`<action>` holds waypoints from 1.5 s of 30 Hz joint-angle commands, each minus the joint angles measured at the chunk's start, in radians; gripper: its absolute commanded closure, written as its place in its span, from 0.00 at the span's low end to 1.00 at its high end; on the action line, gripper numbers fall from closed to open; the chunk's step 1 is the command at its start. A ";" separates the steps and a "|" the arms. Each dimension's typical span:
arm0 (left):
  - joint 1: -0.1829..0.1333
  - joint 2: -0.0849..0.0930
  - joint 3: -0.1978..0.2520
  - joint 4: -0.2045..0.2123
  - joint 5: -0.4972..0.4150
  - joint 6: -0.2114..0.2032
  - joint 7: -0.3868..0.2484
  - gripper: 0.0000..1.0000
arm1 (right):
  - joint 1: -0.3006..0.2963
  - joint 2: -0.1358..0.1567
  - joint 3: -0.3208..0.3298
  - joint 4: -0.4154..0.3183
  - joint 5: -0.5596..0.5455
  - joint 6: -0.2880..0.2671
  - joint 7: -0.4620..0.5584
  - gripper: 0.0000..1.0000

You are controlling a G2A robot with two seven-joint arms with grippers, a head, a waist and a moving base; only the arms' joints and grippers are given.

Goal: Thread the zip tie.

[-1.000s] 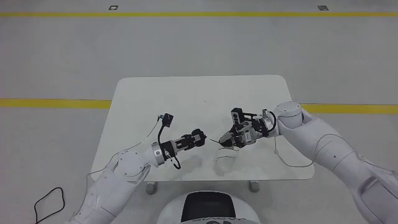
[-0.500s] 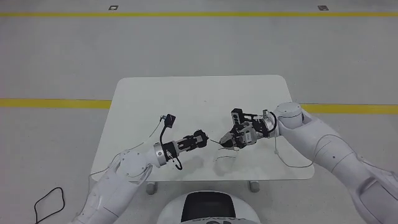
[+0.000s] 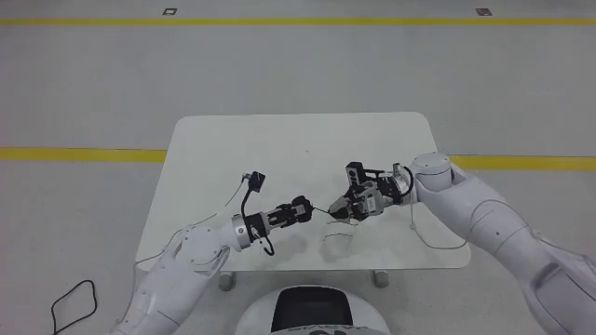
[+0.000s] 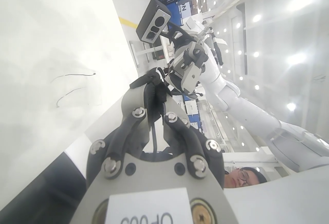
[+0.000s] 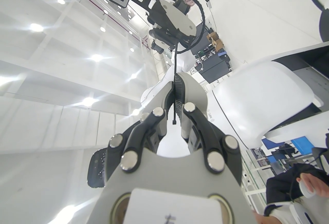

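Zip tie (image 5: 175,65), thin straight black strap

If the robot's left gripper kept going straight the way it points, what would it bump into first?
Most likely the right gripper, facing the left gripper close ahead; only the thin black plastic zip tie bridges the gap.
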 commanded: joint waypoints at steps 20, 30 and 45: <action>0.002 -0.019 -0.022 0.014 0.001 0.000 -0.019 1.00 | 0.010 -0.009 -0.007 0.019 0.000 0.000 0.006 1.00; 0.004 -0.027 -0.031 0.019 0.001 0.000 -0.026 1.00 | 0.002 -0.007 -0.004 0.008 -0.006 0.000 0.004 1.00; 0.006 -0.038 -0.039 0.020 0.010 0.000 -0.046 1.00 | 0.005 -0.010 -0.007 0.021 0.001 0.000 0.007 1.00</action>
